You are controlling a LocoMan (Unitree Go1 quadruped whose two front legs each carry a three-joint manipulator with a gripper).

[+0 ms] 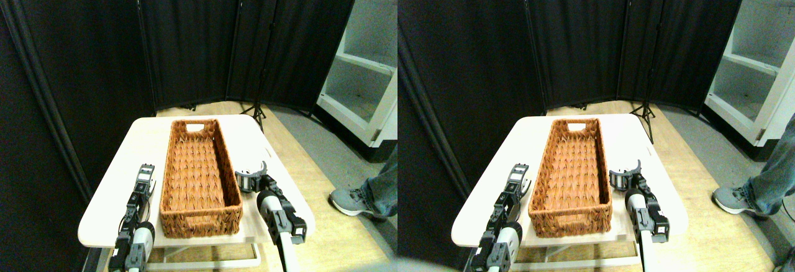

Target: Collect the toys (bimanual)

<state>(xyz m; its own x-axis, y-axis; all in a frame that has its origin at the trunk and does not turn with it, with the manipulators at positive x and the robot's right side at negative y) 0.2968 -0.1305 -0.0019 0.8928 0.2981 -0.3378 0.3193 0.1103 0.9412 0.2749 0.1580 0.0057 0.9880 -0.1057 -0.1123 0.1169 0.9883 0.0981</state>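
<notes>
stereo pair view: in the middle, a white table [149,136] with rounded corners, on a pale wood floor [298,154]. lengthwise on the table, a long brown wicker basket [166,179], near end close to the table's front edge, far end with a cut-out handle close to the back edge. inside the basket, only woven bottom and walls. no toys to be seen on the table, in the basket or on the floor.

just left of the basket, near its front half, the left gripper [145,174], raised on its dark arm over the tabletop, apart from the wicker wall. too small and head-on to tell whether its jaws are spread or pressed together.

just right of the basket, about level with its middle, the right gripper [251,176], with curved jaws spread apart and nothing between them, close to the basket's right wall but not clearly touching it.

behind the table, a black curtain [186,36] across the back, with a thin black tripod [258,107] at its foot. at far right, a white shelf unit [366,67]. on the floor to the right of the table, a person's grey shoe [351,200] and a jeans leg [385,185], well apart from both grippers.
</notes>
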